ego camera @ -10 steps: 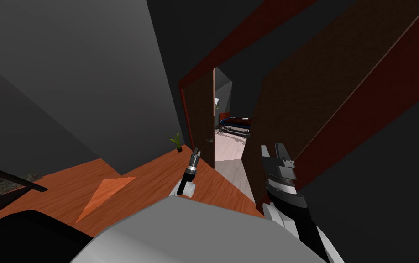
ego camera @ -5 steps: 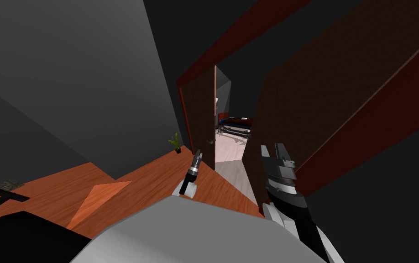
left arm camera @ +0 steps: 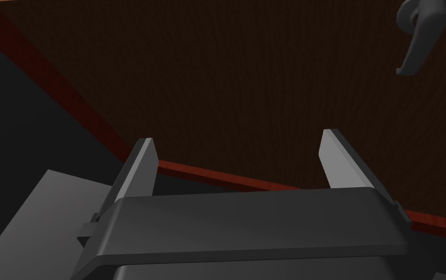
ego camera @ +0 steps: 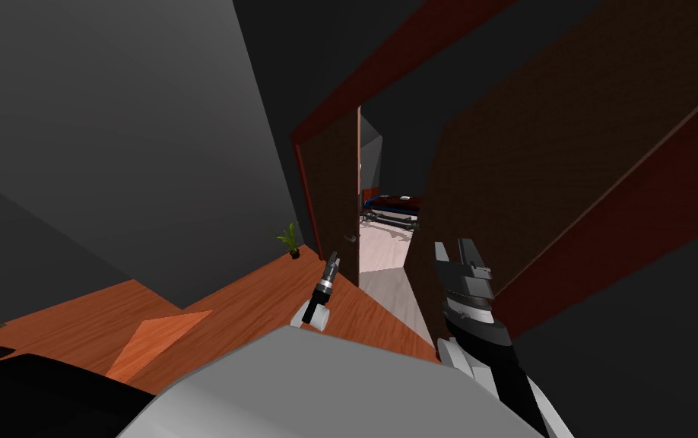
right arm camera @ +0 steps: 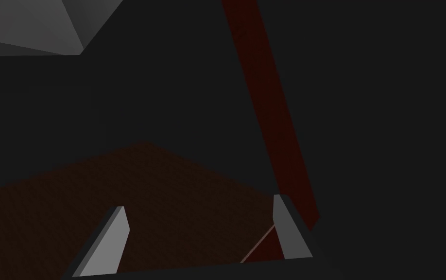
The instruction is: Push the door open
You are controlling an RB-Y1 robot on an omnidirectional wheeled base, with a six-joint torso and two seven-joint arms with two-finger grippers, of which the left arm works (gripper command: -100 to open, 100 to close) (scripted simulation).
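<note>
The flat dark brown door [ego camera: 332, 198] stands partly ajar in its dark red frame [ego camera: 385, 68]. A narrow gap at the door's free edge gives onto a lit room with a pale floor [ego camera: 379, 249]. The left claw [left arm camera: 236, 141] points at the door's face, higher than the grey lever handle [left arm camera: 414, 39] and just to the side of it away from the free edge. Its thin light grey fingers [left arm camera: 142, 155] stand apart and hold nothing; whether their tips touch the door cannot be told. The right claw [ego camera: 454, 245], also apart and empty, sits across the gap from the door, close to a second dark brown panel [ego camera: 507, 175].

Risks, as judged:
- With the blades spread so near the handle, a sideways drift during the push could hook a finger on the lever and twist the wrist.
- Thin tips on a smooth face may skid toward the free edge, drop into the gap and wedge there.
- A high contact point may give a weak, uneven push, so the door could stall.
- If the body advances toward the door, the right forearm could strike the second panel.
</note>
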